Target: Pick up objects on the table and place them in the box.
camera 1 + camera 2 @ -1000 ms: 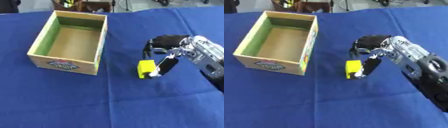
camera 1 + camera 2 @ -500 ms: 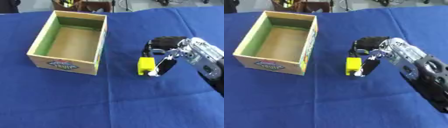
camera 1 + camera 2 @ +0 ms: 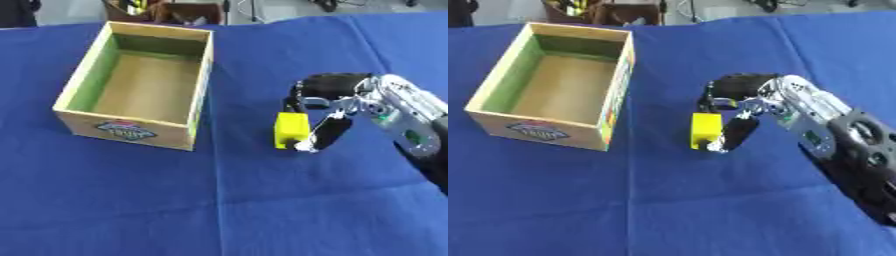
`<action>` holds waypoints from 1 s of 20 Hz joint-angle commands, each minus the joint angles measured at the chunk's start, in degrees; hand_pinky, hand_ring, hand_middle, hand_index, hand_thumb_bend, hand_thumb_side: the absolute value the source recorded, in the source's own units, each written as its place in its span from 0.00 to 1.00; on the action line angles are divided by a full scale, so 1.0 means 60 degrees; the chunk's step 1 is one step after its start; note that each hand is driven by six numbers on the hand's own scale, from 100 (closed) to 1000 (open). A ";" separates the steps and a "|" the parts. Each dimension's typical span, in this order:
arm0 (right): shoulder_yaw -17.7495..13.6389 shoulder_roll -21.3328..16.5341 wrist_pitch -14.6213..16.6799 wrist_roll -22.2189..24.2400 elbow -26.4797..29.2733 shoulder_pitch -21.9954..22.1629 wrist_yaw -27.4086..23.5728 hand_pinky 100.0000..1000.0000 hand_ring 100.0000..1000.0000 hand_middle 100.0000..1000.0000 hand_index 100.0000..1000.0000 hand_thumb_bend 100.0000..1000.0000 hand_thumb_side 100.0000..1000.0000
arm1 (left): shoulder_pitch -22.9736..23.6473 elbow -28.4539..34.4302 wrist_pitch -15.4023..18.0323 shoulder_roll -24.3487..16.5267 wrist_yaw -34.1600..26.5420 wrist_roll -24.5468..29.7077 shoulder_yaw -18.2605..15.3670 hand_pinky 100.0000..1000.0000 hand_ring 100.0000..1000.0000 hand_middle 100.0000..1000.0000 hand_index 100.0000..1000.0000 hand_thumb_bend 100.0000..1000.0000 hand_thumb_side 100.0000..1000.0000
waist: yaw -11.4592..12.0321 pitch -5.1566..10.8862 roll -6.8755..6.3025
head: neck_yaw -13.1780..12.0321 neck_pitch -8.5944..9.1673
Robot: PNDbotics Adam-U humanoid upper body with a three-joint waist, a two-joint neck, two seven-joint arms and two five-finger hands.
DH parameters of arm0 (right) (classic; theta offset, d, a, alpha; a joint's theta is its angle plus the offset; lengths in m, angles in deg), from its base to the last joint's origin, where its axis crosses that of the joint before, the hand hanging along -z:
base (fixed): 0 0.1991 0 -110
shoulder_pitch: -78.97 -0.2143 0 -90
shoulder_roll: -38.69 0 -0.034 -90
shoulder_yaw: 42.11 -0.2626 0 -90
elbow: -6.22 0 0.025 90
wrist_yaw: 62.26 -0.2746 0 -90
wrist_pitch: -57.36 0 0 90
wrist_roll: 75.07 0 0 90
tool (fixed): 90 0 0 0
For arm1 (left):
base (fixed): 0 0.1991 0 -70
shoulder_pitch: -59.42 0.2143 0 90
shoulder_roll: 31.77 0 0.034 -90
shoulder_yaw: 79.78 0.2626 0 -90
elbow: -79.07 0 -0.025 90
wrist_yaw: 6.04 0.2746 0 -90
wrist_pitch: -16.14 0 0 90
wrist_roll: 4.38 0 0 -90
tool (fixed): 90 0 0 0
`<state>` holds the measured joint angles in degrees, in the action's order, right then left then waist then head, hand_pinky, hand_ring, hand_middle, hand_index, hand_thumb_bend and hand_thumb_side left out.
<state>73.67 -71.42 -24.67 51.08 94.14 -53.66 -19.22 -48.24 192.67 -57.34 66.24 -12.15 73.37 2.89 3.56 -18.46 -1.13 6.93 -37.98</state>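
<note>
Both views looked down from the robot's head, steeply and from fairly near, onto the blue-covered counter (image 3: 131,200), facing away from the robot toward the clutter at 12 o'clock. They shared nearly the whole scene: the open box (image 3: 140,131) at about 10 o'clock and the right hand (image 3: 741,112) at 3 o'clock. In the right eye view everything sat further toward 9 o'clock, and more of the right arm showed at 4 o'clock.
</note>
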 commanded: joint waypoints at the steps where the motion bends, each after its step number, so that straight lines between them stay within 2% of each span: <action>1: -0.0191 -0.0351 -0.0079 -0.0226 0.0377 -0.0116 -0.0195 0.63 0.71 0.35 0.53 0.00 0.51 | -0.0093 0.0165 0.0002 -0.0094 -0.0045 0.0042 0.0011 0.43 0.55 0.62 0.72 0.07 1.00 | -0.0009 0.0197 -0.0004 | 0.0026 0.0118; 2: -0.0197 -0.0385 -0.0100 -0.0281 0.0451 -0.0121 -0.0233 0.63 0.71 0.34 0.51 0.00 0.51 | -0.0089 0.0165 0.0000 -0.0095 -0.0046 0.0046 0.0012 0.43 0.55 0.62 0.72 0.07 1.00 | -0.0012 0.0198 -0.0005 | 0.0031 0.0119; 3: -0.0201 -0.0416 -0.0122 -0.0329 0.0526 -0.0127 -0.0273 0.62 0.70 0.33 0.50 0.00 0.62 | -0.0087 0.0165 -0.0001 -0.0095 -0.0048 0.0050 0.0013 0.43 0.55 0.62 0.72 0.07 1.00 | -0.0014 0.0199 -0.0005 | 0.0035 0.0120; 4: -0.0207 -0.0446 -0.0146 -0.0383 0.0608 -0.0142 -0.0320 0.62 0.70 0.33 0.50 0.00 0.51 | -0.0087 0.0165 0.0001 -0.0096 -0.0051 0.0054 0.0014 0.43 0.55 0.62 0.72 0.07 1.00 | -0.0017 0.0201 -0.0004 | 0.0037 0.0123; 13: -0.0363 -0.0822 -0.0429 -0.0877 0.1647 -0.0468 -0.0828 0.60 0.66 0.26 0.43 0.00 0.56 | -0.0049 0.0165 -0.0020 -0.0107 -0.0060 0.0084 0.0035 0.43 0.55 0.62 0.72 0.07 1.00 | -0.0015 0.0246 0.0022 | 0.0082 0.0061; 18: -0.0541 -0.0953 -0.0664 -0.1237 0.2100 -0.1047 -0.1092 0.60 0.65 0.26 0.40 0.00 0.59 | -0.0004 0.0165 -0.0016 -0.0127 -0.0078 0.0096 0.0051 0.43 0.55 0.62 0.72 0.07 1.00 | 0.0056 0.0277 0.0041 | 0.0141 0.0022; 19: -0.0535 -0.0945 -0.0689 -0.1287 0.2142 -0.1212 -0.1138 0.59 0.65 0.26 0.40 0.00 0.72 | 0.0005 0.0165 -0.0019 -0.0131 -0.0080 0.0102 0.0058 0.43 0.55 0.62 0.72 0.06 1.00 | 0.0081 0.0277 0.0048 | 0.0160 0.0020; 20: -0.0519 -0.0935 -0.0707 -0.1324 0.2160 -0.1365 -0.1179 0.59 0.65 0.26 0.40 0.00 0.59 | 0.0010 0.0165 -0.0022 -0.0134 -0.0080 0.0109 0.0066 0.43 0.55 0.62 0.72 0.06 1.00 | 0.0101 0.0277 0.0054 | 0.0174 0.0015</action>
<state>71.55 -75.37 -28.69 43.74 105.68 -60.65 -25.65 -47.91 192.67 -57.51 66.23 -12.55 73.77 3.10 4.19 -18.02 -0.90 7.73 -37.94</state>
